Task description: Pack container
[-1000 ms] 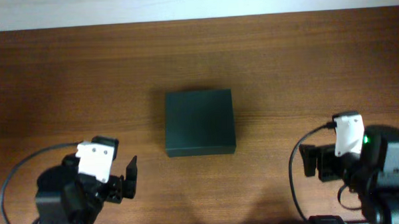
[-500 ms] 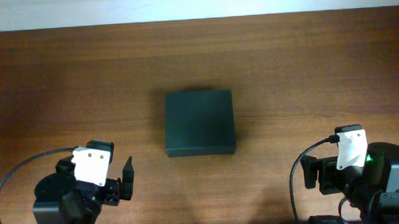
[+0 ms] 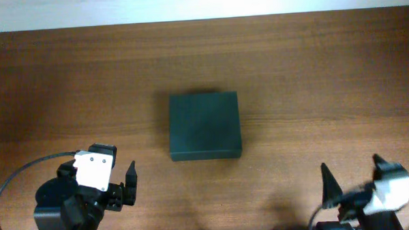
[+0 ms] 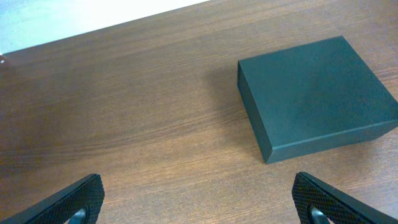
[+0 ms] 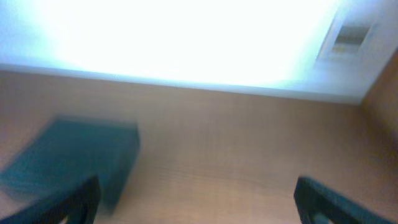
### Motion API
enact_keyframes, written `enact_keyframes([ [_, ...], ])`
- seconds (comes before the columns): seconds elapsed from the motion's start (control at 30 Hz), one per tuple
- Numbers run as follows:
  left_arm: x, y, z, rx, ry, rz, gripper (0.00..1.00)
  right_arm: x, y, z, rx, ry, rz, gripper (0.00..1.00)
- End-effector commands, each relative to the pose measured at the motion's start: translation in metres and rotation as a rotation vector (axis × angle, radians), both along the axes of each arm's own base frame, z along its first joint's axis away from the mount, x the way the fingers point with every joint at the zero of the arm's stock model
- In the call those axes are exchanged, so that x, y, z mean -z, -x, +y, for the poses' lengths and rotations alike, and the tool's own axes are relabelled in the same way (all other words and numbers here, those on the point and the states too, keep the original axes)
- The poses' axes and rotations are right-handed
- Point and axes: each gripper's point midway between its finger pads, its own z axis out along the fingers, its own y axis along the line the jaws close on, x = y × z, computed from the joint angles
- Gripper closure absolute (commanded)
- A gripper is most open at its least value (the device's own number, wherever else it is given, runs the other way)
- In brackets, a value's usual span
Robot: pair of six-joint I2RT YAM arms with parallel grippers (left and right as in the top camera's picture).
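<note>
So the dark green-black matte rectangular box (image 3: 204, 126) sits flat on the brown wooden table (image 3: 326, 70), roughly in the middle, a bit left of centre. The left gripper (image 3: 128, 182) is down at the near left, with the box farther back and to its right, well apart. The right gripper (image 3: 352, 170) is at the near right edge, with the box far and left of it. Bare tabletop lies all around the box, and nothing touches it.

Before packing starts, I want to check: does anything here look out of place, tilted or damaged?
Nothing stands out. The container lies flat and closed on the table, with no visible damage or spill.
</note>
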Motion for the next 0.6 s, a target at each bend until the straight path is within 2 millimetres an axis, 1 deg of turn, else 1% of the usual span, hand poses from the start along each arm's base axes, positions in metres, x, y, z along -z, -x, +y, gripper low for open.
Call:
enact_keyframes([
  [0.0, 0.002, 0.0, 0.001, -0.001, -0.006, 0.002, 0.01, 0.008, -0.01, -0.002, 0.01, 0.0, -0.121, 0.01],
  [0.07, 0.002, 0.0, 0.001, -0.001, -0.006, 0.002, 0.01, 0.022, -0.03, -0.002, 0.007, 0.001, -0.169, 0.01],
  [0.1, 0.002, 0.0, 0.001, -0.001, -0.006, 0.002, 0.01, 0.031, -0.043, -0.003, 0.004, 0.004, -0.2, 0.01],
  [0.13, 0.002, 0.0, 0.001, -0.001, -0.006, 0.002, 0.01, 0.038, -0.052, -0.002, 0.0, 0.014, -0.219, 0.01],
  [0.17, 0.002, 0.0, 0.001, -0.001, -0.006, 0.002, 0.01, 0.048, -0.065, -0.002, -0.007, 0.039, -0.262, 0.01],
  [0.2, 0.002, 0.0, 0.001, -0.001, -0.006, 0.002, 0.01, 0.055, -0.074, -0.002, -0.004, 0.057, -0.293, 0.01],
  [0.23, 0.002, 0.0, 0.001, -0.001, -0.006, 0.002, 0.01, 0.058, -0.078, -0.003, 0.002, 0.058, -0.305, 0.01],
  [0.27, 0.002, 0.0, 0.001, -0.001, -0.006, 0.002, 0.01, 0.069, -0.085, -0.007, 0.022, 0.058, -0.314, 0.01],
  [0.43, 0.002, 0.0, 0.001, -0.001, -0.006, 0.002, 0.01, 0.114, -0.098, -0.019, 0.126, 0.068, -0.238, 0.01],
  [0.5, 0.002, 0.0, 0.001, -0.001, -0.006, 0.002, 0.01, 0.139, -0.1, -0.014, 0.097, 0.074, -0.164, 0.01],
  [0.57, 0.002, 0.0, 0.001, -0.001, -0.006, 0.002, 0.01, 0.155, -0.099, -0.01, 0.069, 0.078, -0.097, 0.01],
])
